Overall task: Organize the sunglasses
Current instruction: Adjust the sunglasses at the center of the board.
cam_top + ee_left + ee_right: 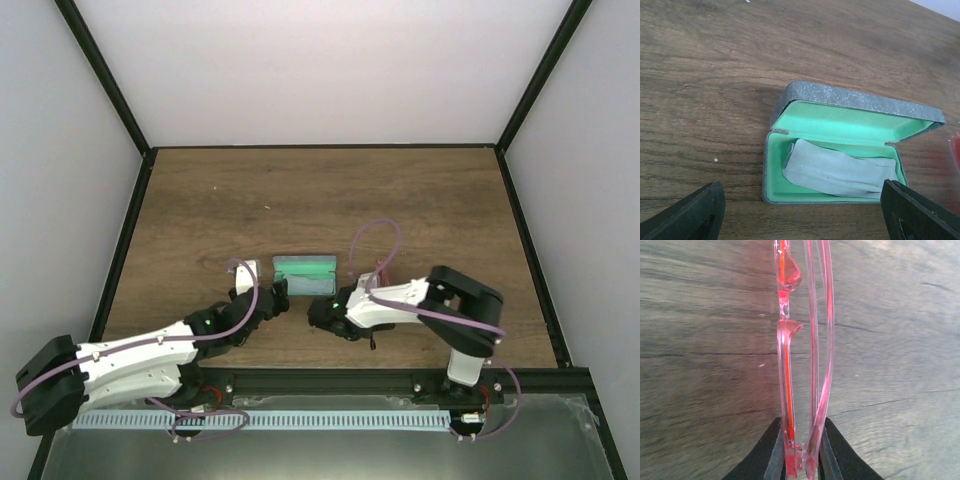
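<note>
The sunglasses (786, 370), folded, with red translucent lenses and nearly clear arms, are pinched at one hinge end by my right gripper (801, 460) above the wooden table. In the top view the right gripper (318, 312) sits just in front of the right end of the open grey-blue case (304, 270). The case (855, 100) has a green lining, and a folded light blue cloth (835, 172) lies in its tray. A red sliver of the sunglasses (955, 150) shows at the left wrist view's right edge. My left gripper (802, 217) is open and empty, just in front of the case.
The wooden table (300, 200) is bounded by a black frame and white walls. A white part of the left arm shows left of the case. A metal rail (300, 415) runs along the near edge.
</note>
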Robot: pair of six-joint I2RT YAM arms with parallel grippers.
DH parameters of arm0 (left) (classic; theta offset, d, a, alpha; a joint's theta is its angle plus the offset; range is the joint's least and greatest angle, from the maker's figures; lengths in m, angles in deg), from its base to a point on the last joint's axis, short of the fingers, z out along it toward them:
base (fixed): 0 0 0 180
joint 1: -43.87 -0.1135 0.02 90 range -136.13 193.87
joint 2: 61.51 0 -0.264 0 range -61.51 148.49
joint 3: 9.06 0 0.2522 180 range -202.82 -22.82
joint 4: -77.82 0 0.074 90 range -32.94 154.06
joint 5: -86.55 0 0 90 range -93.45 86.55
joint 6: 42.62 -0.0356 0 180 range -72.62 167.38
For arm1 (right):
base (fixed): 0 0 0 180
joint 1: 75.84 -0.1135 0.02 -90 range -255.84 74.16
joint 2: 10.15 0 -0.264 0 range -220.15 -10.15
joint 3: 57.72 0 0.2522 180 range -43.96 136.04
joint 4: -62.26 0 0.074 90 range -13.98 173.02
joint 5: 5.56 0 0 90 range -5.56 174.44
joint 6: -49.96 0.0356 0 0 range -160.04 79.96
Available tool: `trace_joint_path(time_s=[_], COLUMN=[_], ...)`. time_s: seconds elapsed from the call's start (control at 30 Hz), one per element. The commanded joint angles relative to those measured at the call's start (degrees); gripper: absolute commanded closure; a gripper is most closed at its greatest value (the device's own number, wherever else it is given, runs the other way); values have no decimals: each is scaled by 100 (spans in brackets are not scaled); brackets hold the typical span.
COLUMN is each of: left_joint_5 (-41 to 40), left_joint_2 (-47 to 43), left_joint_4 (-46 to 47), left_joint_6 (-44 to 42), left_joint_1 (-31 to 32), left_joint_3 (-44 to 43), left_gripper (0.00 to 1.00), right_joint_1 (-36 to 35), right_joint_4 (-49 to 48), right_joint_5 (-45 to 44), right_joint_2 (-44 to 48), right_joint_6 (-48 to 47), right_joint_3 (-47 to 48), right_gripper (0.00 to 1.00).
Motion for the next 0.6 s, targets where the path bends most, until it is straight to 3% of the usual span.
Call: trace_joint_path(time_s=[0.0, 0.2, 0.43, 0.57], left_joint_5=[63, 126, 138, 214], left_joint_2=[104, 71, -33, -45], left_joint_4=[187, 235, 183, 250], left_joint_6=[-78, -95, -138, -165], left_joint_1=[-63, -152, -195, -208], left_joint_3=[-42, 29, 65, 69], left_gripper=[13, 13, 13, 13], right_joint_1=[-47, -108, -103, 166], right_joint_4=[1128, 619, -1402, -2108], right_joint_5=[-399, -344, 296, 785], right_joint_2=[-755, -450, 1535, 2593], right_joint_6=[947, 560, -993, -1515], right_joint_3=[304, 321, -696, -1064], right_gripper=[90, 77, 46, 42])
